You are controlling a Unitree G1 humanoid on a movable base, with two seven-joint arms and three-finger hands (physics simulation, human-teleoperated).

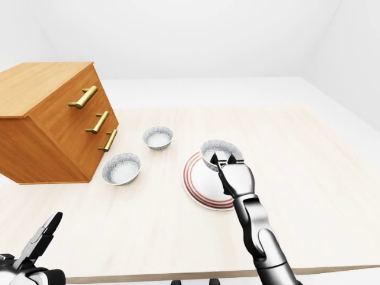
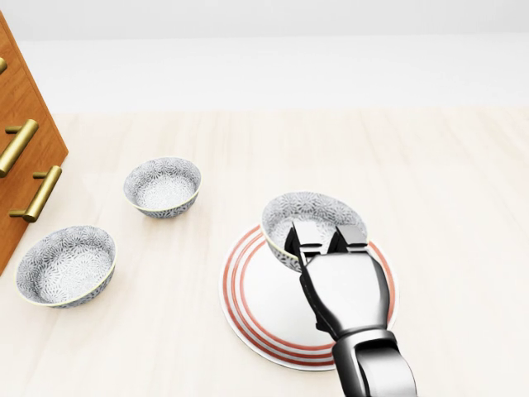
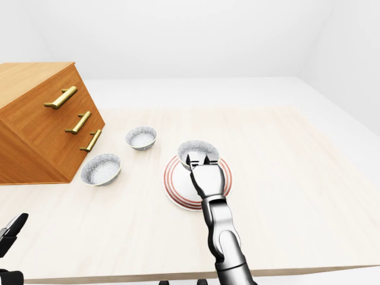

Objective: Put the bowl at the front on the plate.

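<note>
A patterned grey-and-white bowl is over the upper part of a white plate with red rings, which lies on the pale wooden table. My right hand reaches in from the bottom of the head view, its fingers shut on the bowl's near rim. I cannot tell whether the bowl touches the plate. My left hand hangs at the bottom left of the left-eye view, off the table's edge, with its fingers spread and nothing in them.
Two more patterned bowls stand left of the plate. A wooden chest of drawers with brass handles stands tilted at the table's left. The table right of the plate and my right hand is bare wood.
</note>
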